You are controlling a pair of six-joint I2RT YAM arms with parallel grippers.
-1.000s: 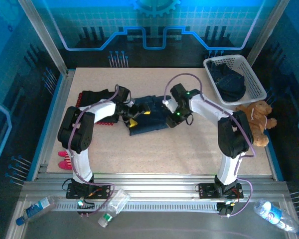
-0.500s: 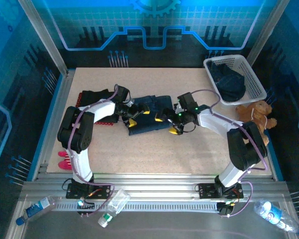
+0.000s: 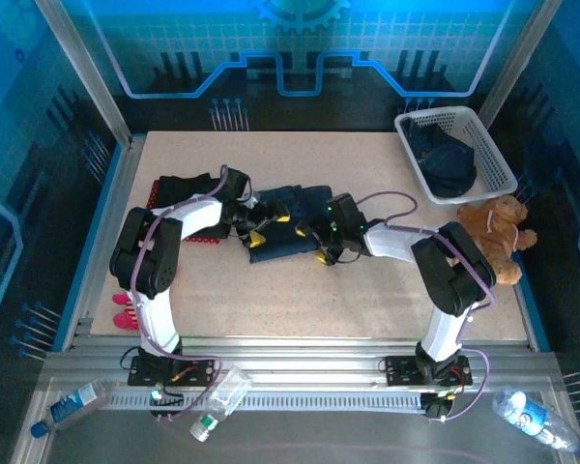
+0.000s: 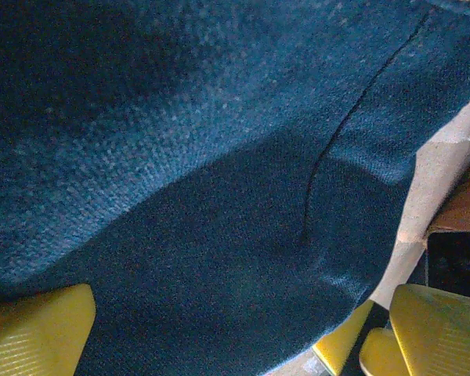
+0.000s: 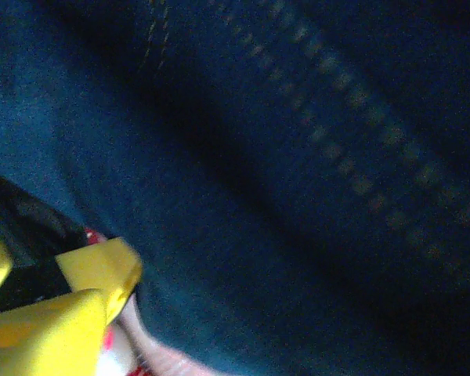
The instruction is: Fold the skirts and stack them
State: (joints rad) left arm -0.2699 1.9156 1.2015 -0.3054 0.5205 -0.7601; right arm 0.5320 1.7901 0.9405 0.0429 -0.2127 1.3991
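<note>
**A:** What's the setting, front to back?

**B:** A ribbed aluminium rail (image 3: 300,372) runs along the near edge. Beyond it is a beige speckled tabletop (image 3: 367,300) framed by metal posts, and a blue-lit panelled wall (image 3: 290,48) stands behind.

**A:** And the count?

**B:** Three clear plastic bottles (image 3: 217,394) lie on the rail, and there are two white robot arms (image 3: 159,290). One pink plush toy (image 3: 126,309) is at the left edge. One folded dark blue denim skirt (image 3: 300,198) lies mid-table. At the left, one red white-dotted skirt (image 3: 205,237) lies under one plain black skirt (image 3: 184,184). At the right there is one brown teddy bear (image 3: 493,227). Beyond it, one white plastic basket (image 3: 440,114) holds dark cloth (image 3: 445,159); I can't count the pieces.

**A:** Grippers?

**B:** The left gripper (image 3: 271,227) is over the denim with its yellow fingers (image 4: 35,329) spread wide. The right gripper (image 3: 317,244) is at the denim's near-right edge; it is parted wide.
</note>
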